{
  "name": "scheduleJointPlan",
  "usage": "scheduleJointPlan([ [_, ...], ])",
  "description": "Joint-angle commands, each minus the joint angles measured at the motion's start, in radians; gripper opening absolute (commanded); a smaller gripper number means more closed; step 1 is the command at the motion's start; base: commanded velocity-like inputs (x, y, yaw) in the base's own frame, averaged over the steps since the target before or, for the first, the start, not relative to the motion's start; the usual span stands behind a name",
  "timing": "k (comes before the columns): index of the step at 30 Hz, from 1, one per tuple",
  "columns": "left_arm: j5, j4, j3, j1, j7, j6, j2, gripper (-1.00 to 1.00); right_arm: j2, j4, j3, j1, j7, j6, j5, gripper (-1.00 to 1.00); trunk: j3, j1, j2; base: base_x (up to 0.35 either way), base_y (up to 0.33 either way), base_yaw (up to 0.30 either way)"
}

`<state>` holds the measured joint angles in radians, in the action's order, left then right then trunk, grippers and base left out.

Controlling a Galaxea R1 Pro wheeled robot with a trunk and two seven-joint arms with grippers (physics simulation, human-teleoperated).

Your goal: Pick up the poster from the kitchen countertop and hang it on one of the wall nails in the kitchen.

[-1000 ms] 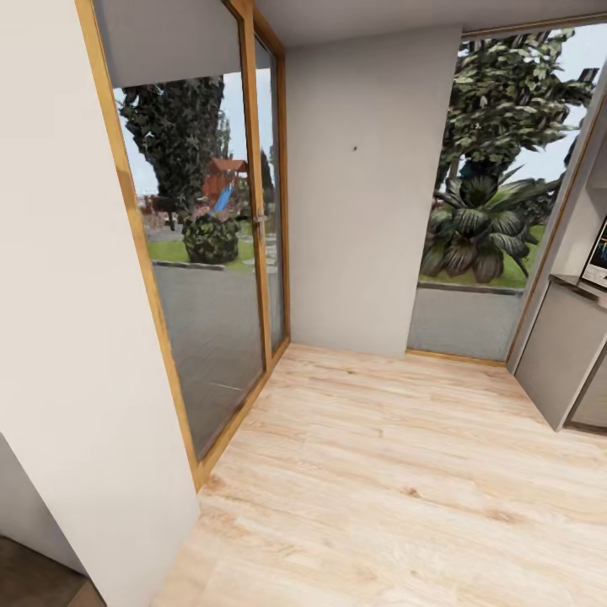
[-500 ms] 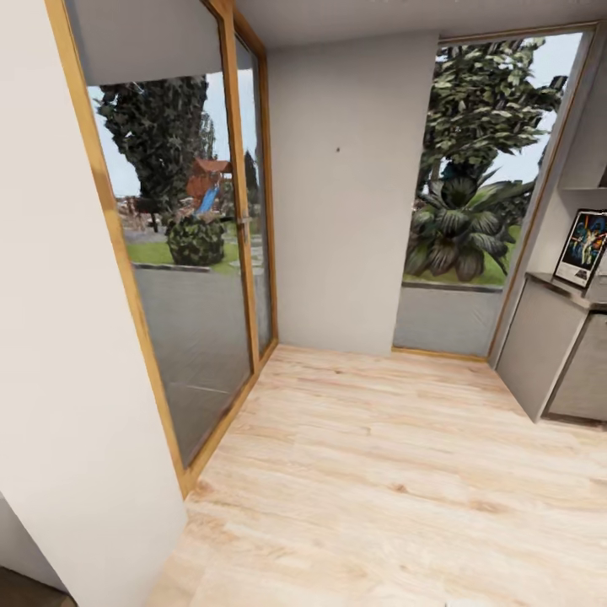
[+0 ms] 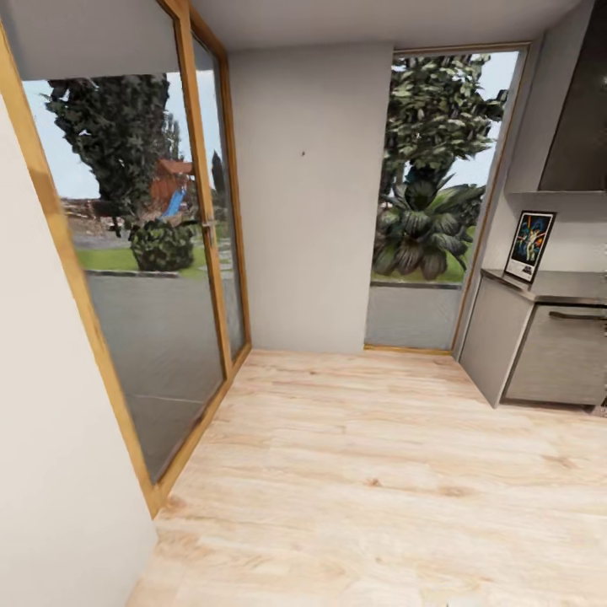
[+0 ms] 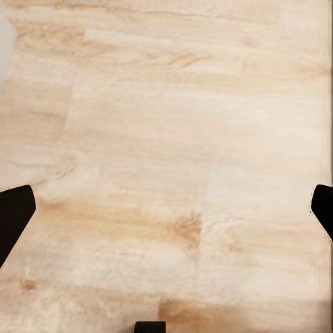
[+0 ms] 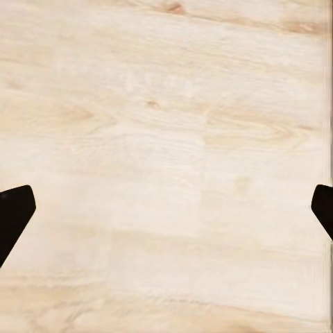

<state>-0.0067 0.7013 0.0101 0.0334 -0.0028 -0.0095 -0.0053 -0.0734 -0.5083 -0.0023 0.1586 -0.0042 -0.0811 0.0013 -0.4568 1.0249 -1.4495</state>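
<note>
The poster stands upright on the grey kitchen countertop at the far right of the head view, leaning against the wall. A tiny dark wall nail dots the pale grey wall straight ahead. In the left wrist view my left gripper is open, its black fingertips wide apart over bare wooden floor. My right gripper is open too, its fingertips spread above the floorboards, holding nothing.
Grey cabinets stand under the countertop at the right. A wood-framed glass door runs along the left, beside a white wall. A tall window is right of the nail wall. Light wooden floor stretches ahead.
The camera has turned right: the nail wall and glass door slid left in the picture, and the poster, countertop and cabinets came further into view at the right.
</note>
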Motion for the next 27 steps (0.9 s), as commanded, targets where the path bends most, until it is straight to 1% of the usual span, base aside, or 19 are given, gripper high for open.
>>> scheduleJointPlan([
  [1, -0.001, 0.001, 0.001, 0.000, 0.000, -0.001, 0.000, 1.00, 0.000, 0.001, 0.000, 0.000, 0.000, -0.003, 0.000, 1.00, -0.001, 0.000, 0.000, 0.081, -0.173, -0.066],
  [7, -0.001, 0.001, 0.000, 0.000, 0.000, -0.001, -0.001, 1.00, 0.000, 0.001, 0.001, 0.001, 0.000, -0.003, 0.000, 1.00, 0.000, 0.000, 0.000, 0.110, -0.232, -0.106],
  [17, -0.001, 0.001, 0.001, 0.000, 0.001, 0.001, -0.001, 1.00, 0.000, 0.001, 0.001, 0.001, 0.000, -0.003, 0.000, 1.00, 0.005, 0.000, 0.000, 0.055, -0.079, -0.275],
  [21, -0.001, 0.001, 0.001, 0.000, 0.002, 0.002, -0.001, 1.00, 0.000, 0.002, 0.000, 0.000, 0.000, -0.003, 0.000, 1.00, 0.007, 0.000, 0.000, 0.189, -0.178, -0.297],
  [27, -0.001, 0.001, 0.002, 0.000, 0.002, 0.001, -0.001, 1.00, 0.000, 0.002, 0.001, 0.001, 0.000, -0.003, 0.000, 1.00, 0.011, 0.000, 0.000, 0.282, -0.136, -0.298],
])
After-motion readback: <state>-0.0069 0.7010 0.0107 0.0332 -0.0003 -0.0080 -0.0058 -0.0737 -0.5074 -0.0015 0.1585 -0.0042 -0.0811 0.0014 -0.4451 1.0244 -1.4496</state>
